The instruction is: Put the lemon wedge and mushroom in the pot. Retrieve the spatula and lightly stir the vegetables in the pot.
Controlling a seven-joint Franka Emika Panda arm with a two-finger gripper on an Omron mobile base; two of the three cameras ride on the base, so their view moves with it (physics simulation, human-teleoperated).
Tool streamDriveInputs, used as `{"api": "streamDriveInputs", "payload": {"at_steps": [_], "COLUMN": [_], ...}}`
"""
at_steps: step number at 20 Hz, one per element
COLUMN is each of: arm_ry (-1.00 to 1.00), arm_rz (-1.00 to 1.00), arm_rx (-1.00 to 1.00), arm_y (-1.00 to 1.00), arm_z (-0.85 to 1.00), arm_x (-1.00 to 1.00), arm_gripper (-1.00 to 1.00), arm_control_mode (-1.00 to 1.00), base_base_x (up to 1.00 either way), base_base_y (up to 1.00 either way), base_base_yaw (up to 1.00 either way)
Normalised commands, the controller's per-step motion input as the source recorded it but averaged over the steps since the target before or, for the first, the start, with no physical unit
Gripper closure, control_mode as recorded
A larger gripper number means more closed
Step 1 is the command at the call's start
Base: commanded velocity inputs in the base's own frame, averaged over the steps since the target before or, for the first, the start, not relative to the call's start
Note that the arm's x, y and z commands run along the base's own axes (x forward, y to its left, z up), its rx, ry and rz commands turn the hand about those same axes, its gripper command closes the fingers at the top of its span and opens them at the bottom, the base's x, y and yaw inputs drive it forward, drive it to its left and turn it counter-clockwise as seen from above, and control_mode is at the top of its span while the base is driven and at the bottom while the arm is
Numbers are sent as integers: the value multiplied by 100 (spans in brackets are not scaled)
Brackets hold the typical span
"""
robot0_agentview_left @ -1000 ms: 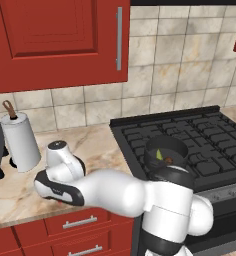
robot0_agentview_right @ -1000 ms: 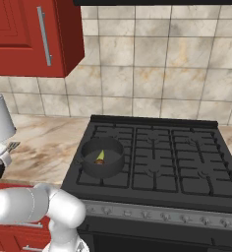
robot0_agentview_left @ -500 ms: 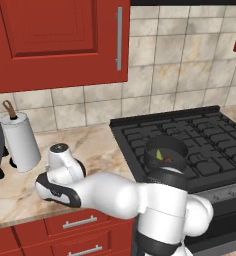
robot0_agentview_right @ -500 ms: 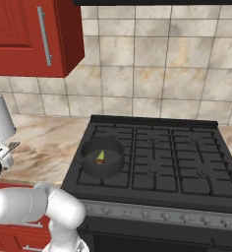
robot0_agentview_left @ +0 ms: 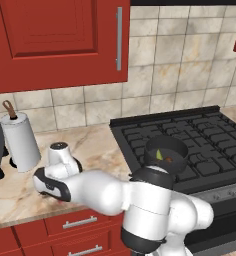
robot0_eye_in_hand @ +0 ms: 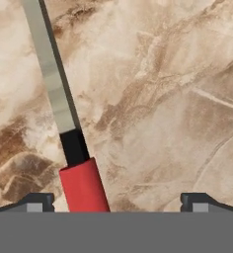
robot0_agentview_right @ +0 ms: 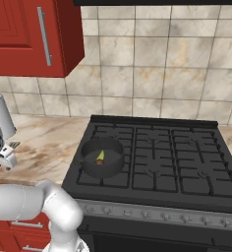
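While my arm reaches low over the desk (robot0_agentview_left: 97,145) left of the stove (robot0_agentview_right: 187,162), my jaws stand wide apart, gripping nothing. Between them lies the spatula (robot0_eye_in_hand: 69,148), flat on the desk, its red handle nearer the left fingertip (robot0_eye_in_hand: 37,201). On the stove's front left burner sits the pot (robot0_agentview_right: 102,157), with the lemon wedge (robot0_agentview_right: 101,156) inside it. I can make out the mushroom beside it.
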Motion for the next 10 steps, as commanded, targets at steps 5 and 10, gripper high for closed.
{"api": "streamDriveInputs", "payload": {"at_steps": [5, 10], "arm_ry": [9, 2], "arm_rz": [0, 1], "arm_rx": [-1, -10], "arm_y": [14, 2], "arm_z": [-23, -6], "arm_x": [0, -2], "arm_gripper": [-100, -100], "arm_control_mode": [-100, -100], "base_base_x": [0, 0], "base_base_y": [0, 0], "base_base_yaw": [0, 0]}}
